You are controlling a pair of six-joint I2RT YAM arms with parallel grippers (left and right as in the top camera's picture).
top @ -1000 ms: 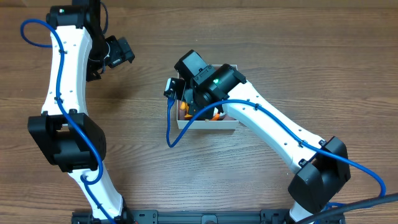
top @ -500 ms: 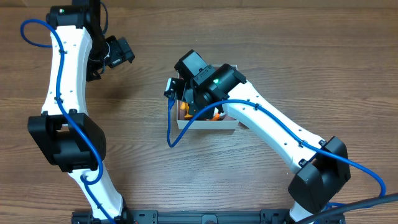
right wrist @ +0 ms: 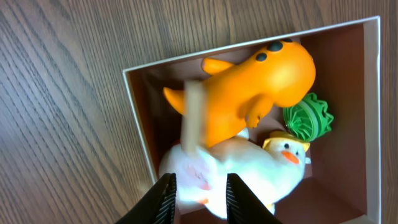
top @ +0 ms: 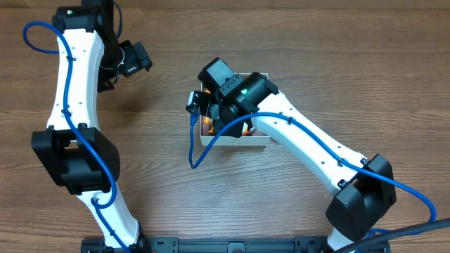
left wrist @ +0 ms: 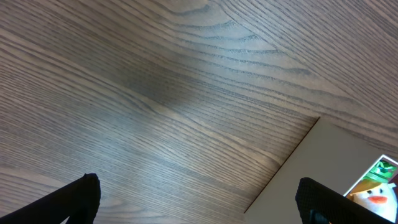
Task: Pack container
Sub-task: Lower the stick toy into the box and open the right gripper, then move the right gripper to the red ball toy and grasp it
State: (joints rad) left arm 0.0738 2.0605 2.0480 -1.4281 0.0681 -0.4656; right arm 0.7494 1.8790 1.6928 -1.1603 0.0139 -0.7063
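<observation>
Showing almost no change in the overhead view over the last second: only a slight shrinking of the orange patch beside the right arm at frame centre. Keeping the right gripper (right wrist: 198, 190) low over the container (right wrist: 249, 45) at the centre of the overhead frame, fingers narrowly parted above the white duck toy (right wrist: 249, 168); unable to tell a grip from a mere straddle. Lying inside already: orange toy (right wrist: 249, 93) and green ridged piece (right wrist: 308, 118). Smearing across the orange toy: a pale blurred strip (right wrist: 194, 118), unidentifiable. Idling at upper left, well apart: left gripper (left wrist: 199, 190), fingers spread wide, holding nothing. Judging the packing as nearing completion, with withdrawal pending.
</observation>
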